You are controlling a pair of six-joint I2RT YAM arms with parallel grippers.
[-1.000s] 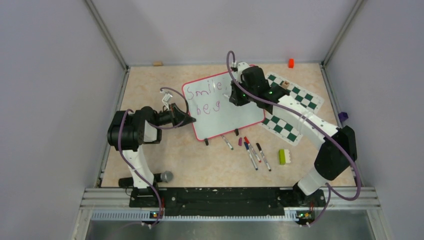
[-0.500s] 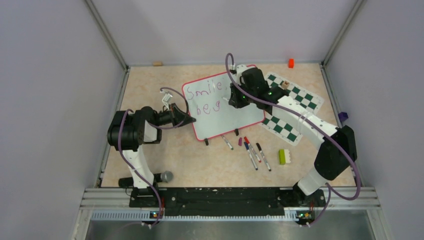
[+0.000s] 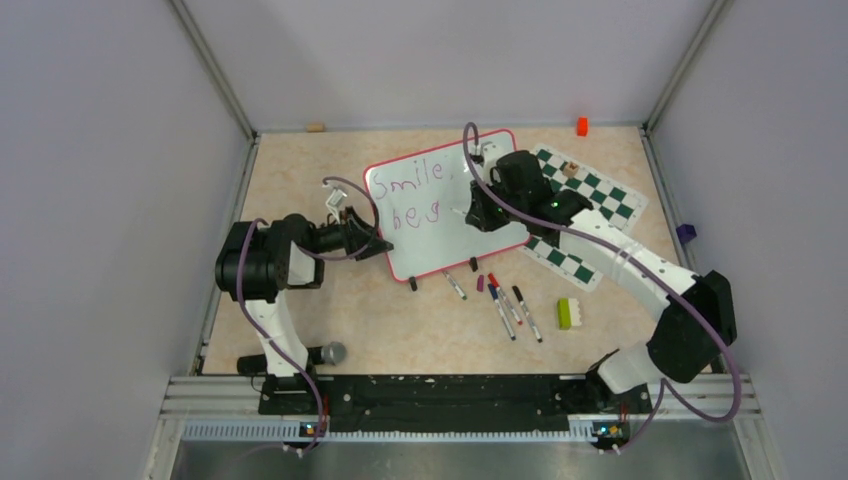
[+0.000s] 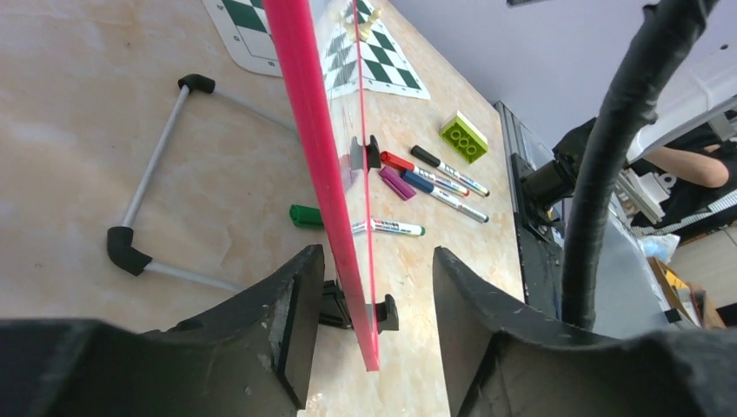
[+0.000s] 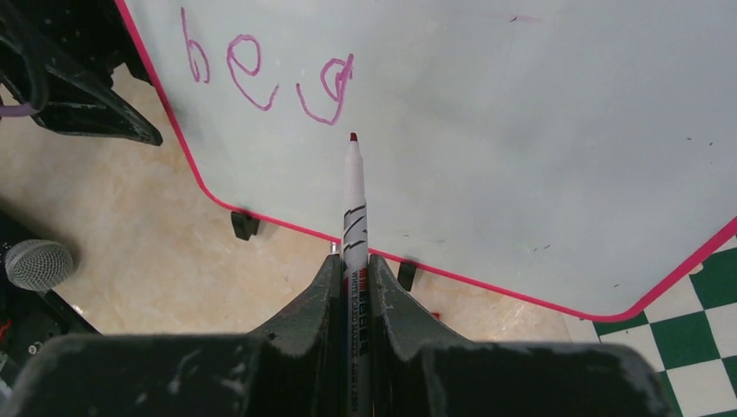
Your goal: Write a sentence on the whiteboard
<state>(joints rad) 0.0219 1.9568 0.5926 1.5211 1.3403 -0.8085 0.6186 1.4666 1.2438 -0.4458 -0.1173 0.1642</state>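
Beige marbled tabletop [image 3: 300, 170] between pale lilac walls carries the whiteboard [image 3: 440, 245], which sits near the centre with its red-pink rim and two black feet on its 6 o'clock edge. Purple lettering [image 3: 410, 178] runs across the board's 10 o'clock part in two lines, "Smile," above "be g".

At the board's 9 o'clock edge is the left gripper [image 3: 375, 240]. In its wrist view the fingers [image 4: 287, 330] are spread, the rim passing edge-on between them with a clear gap on one side.

Reaching in from 3 o'clock, the right gripper [image 5: 352, 261] has its fingers pressed tight on a marker [image 5: 354, 208]. The red tip points at 9 o'clock, just right of the "g"; whether it touches the board cannot be told.

A green-and-white chess mat [image 3: 590, 205] lies at the board's 3 o'clock, partly under the right arm. Several loose markers [image 3: 505, 305] and a green toy brick [image 3: 568, 313] lie at its 5 o'clock.
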